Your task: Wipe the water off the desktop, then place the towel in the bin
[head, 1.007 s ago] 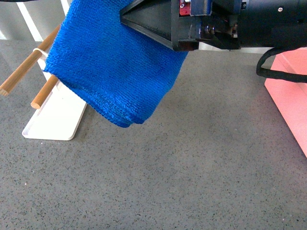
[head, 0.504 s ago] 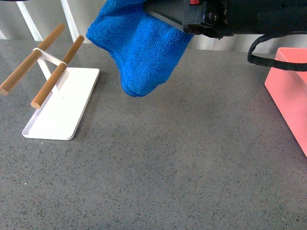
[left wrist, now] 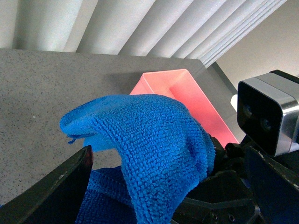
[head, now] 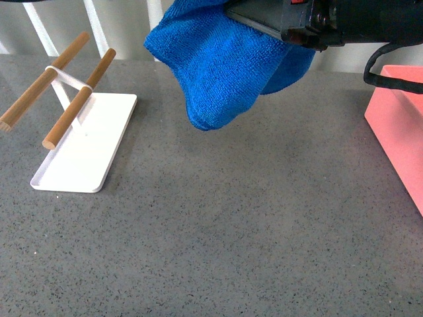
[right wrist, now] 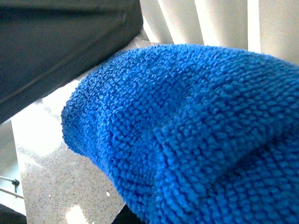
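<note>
One towel [head: 221, 72] is held in the air above the desktop [head: 251, 224], pinched in the closed right gripper [head: 246, 18]. It hangs clear of the surface, between the white tray [head: 86, 145] and the bin [head: 396, 125]. Whether the left gripper [left wrist: 154, 196] is closed on the cloth cannot be told.

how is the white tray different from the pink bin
The white tray is flat and shallow; the pink bin has tall straight walls. The white tray holds two wooden rods; the pink bin shows none. The white tray lies left, the pink bin far right. Both are rectangular, on the desktop.
</note>
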Tool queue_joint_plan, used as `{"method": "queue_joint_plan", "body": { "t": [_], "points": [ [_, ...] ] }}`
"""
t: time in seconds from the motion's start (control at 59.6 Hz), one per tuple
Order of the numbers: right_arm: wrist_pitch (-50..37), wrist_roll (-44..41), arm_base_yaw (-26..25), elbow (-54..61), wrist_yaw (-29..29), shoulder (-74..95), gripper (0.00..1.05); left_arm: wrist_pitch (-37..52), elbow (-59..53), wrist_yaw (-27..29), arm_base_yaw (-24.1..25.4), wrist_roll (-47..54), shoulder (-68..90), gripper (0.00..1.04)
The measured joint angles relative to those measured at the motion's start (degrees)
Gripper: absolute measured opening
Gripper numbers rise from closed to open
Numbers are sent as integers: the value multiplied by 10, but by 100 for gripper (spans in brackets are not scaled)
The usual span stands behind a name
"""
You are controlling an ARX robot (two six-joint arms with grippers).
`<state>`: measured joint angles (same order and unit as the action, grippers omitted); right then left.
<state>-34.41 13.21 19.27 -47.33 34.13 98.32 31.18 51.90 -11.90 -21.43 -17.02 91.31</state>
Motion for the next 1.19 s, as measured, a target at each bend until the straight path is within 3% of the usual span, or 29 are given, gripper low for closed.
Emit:
{"method": "queue_joint_plan", "body": {
  "t": [0.034,0.084,0.168,0.336,0.47,1.192],
  "points": [
    [2,-1,0,0,0,-1,6,64,-37,111,-2,45,-10,80],
    [4,-3,0,0,0,-1,6,119,-84,214,2,88,-32,71],
    [10,-4,-2,2,0,-2,6,157,-144,287,22,126,-71,59],
    [11,-6,-6,3,0,-3,6,185,-244,270,66,153,-143,32],
    [15,-9,-5,3,3,-7,6,194,-323,233,94,160,-205,3],
    [36,-24,-15,8,3,-21,6,111,-486,122,210,166,-455,4]
  ]
}}
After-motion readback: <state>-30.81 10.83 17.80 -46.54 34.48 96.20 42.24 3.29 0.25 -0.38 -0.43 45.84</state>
